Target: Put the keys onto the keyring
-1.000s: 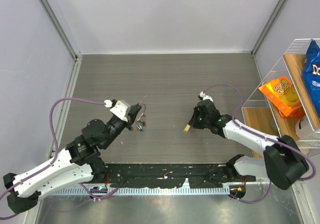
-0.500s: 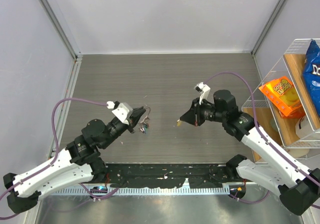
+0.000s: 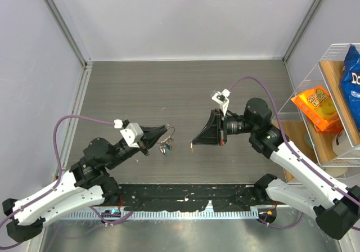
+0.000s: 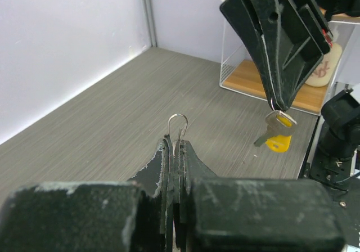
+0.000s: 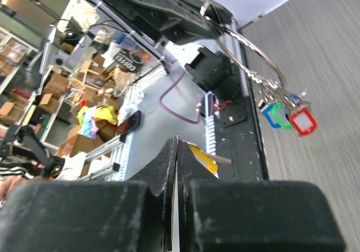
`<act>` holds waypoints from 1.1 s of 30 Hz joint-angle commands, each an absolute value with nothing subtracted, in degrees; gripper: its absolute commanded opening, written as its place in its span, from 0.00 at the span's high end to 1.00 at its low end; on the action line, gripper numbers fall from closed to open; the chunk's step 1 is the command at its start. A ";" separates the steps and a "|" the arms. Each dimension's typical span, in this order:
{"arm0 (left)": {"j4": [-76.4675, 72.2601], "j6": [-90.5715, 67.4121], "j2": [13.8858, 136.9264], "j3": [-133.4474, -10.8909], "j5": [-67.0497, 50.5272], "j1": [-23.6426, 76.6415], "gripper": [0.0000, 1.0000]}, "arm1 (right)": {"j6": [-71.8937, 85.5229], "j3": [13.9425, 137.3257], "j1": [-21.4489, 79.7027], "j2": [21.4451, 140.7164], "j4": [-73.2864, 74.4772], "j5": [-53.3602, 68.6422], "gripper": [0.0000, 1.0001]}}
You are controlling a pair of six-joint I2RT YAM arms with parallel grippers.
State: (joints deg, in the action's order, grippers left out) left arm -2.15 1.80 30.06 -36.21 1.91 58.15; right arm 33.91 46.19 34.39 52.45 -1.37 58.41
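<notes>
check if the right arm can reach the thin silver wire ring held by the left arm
Probably yes: the thin silver wire keyring stands clear above the shut left jaws, the right jaws hang close by with a yellow-headed silver key, and nothing shows between them.

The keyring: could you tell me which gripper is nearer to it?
Left. The left gripper is shut on the keyring; the right gripper, holding the yellow key, is apart from it.
</notes>
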 commanded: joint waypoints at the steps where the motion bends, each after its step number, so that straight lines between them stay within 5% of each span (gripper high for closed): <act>1: -9.31 1.93 28.92 -35.69 -2.28 58.09 1.00 | 45.17 47.10 37.25 54.66 -16.69 62.76 0.94; 13: -13.36 1.23 28.56 -33.84 -5.62 58.09 1.00 | 61.77 44.74 43.24 62.74 -40.31 57.31 0.94; 33: -17.23 0.44 25.49 -31.64 -9.31 58.09 1.00 | 73.73 42.45 45.26 69.08 -55.53 51.94 0.94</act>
State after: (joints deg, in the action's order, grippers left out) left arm -10.66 1.37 26.33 -31.42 -7.64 58.15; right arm 69.95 42.70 44.58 68.31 -47.77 53.41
